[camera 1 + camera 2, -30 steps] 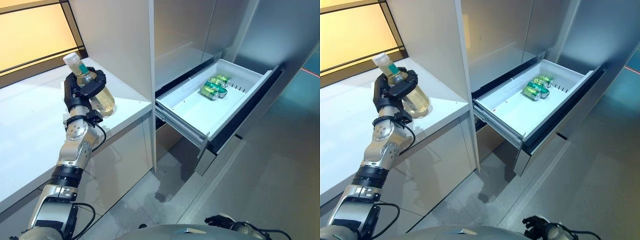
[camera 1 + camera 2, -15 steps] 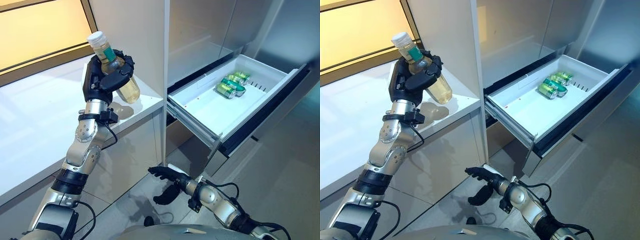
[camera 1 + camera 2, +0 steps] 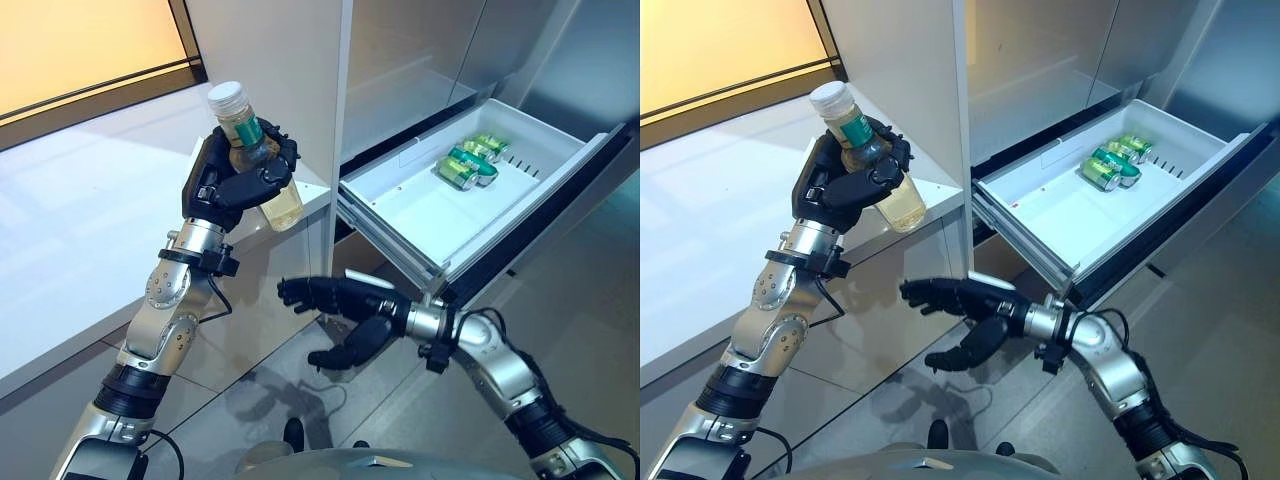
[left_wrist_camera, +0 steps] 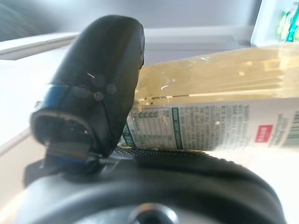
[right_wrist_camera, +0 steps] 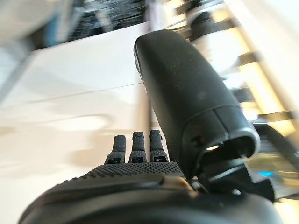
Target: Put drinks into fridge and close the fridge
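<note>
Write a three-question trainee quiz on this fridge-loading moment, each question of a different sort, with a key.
1. True or false: the left hand is curled round the bottle.
2. The cans lie in: A) the open drawer; B) the white counter; C) the right hand.
3. Fill in: the right hand holds ____.

Key: 1 true; 2 A; 3 nothing.

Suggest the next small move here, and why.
Probably carry the bottle rightward toward the open drawer. The left hand grips it above the counter, the drawer holds only cans at its far end, and the right hand is open and empty below.
</note>
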